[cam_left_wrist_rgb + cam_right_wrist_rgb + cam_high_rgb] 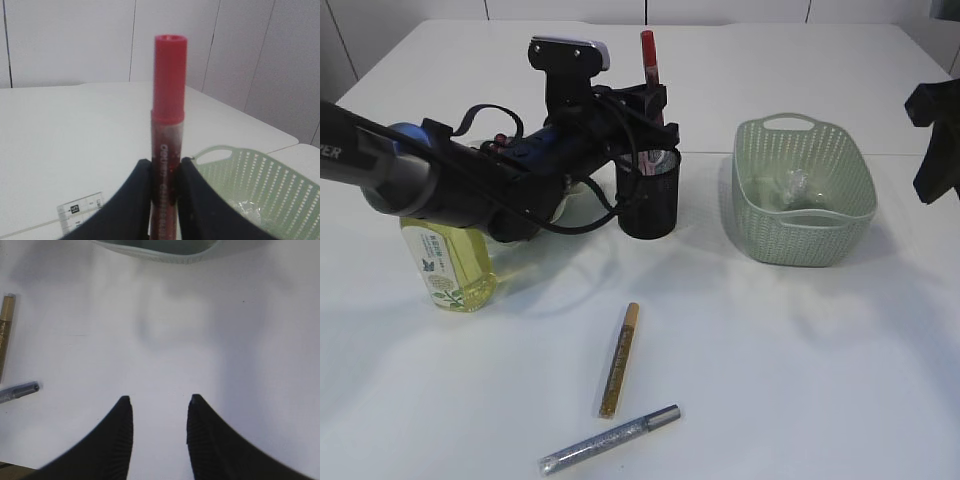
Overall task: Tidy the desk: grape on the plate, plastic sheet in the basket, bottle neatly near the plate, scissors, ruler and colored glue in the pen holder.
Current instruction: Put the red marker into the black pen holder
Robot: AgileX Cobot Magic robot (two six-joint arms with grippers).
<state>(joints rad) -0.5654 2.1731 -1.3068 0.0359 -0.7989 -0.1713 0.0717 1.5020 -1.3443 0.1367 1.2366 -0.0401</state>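
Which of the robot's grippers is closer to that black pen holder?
The left. The left gripper hangs just above the pen holder, clamped on a red glue pen. The right gripper is open over bare table, well away.

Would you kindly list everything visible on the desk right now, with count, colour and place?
Red glue pen: one, red cap, upright, clamped by the left arm's jaws above the pen holder.
Pen holder: one, black mesh, centre of the table.
Ruler: one, clear with black marks, seen low in the left wrist view.
Gold glue pen: one, gold, lying on the table in front.
Silver glue pen: one, silver, lying near the front edge.
Bottle: one, yellow liquid, standing left, under the left arm.
Basket: one, pale green, right of the holder.
Plastic sheet: one, clear, crumpled inside the basket.
Table: one, white.
Left gripper: black, shut on the red pen.
Right gripper: black, open, empty, above bare table.
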